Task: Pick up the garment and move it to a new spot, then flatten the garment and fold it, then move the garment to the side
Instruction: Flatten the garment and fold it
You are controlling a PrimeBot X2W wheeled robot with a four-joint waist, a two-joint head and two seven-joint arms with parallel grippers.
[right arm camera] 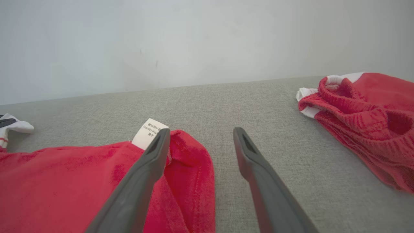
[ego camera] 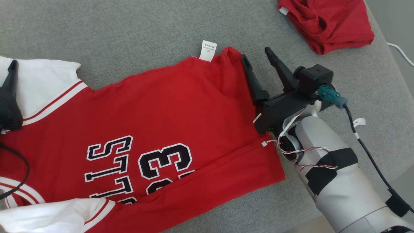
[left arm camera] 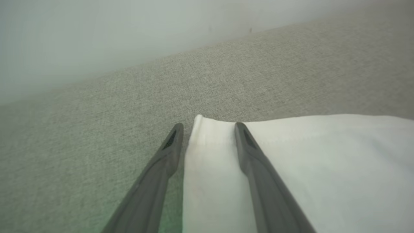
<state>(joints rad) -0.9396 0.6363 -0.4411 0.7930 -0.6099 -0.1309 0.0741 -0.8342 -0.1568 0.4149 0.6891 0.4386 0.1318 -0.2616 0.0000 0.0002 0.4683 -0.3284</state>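
Observation:
A red jersey (ego camera: 155,129) with white sleeves and black-and-white lettering lies spread on the grey cushion (ego camera: 129,35). A white care label (ego camera: 207,50) sticks out at its far edge. My right gripper (ego camera: 257,56) stands open at the jersey's right hem corner (right arm camera: 190,155), one finger (right arm camera: 152,155) over the red cloth, the other over bare cushion. My left gripper (left arm camera: 208,127) is open astride the corner of a white sleeve (left arm camera: 291,161); in the head view a left finger (ego camera: 12,72) shows over that sleeve (ego camera: 45,81) at the left edge.
A second red garment (ego camera: 326,22) lies crumpled at the far right of the cushion, seen as a ribbed heap (right arm camera: 365,119) in the right wrist view. A white cable (ego camera: 401,51) runs past the cushion's right edge. A pale wall (right arm camera: 194,42) stands behind.

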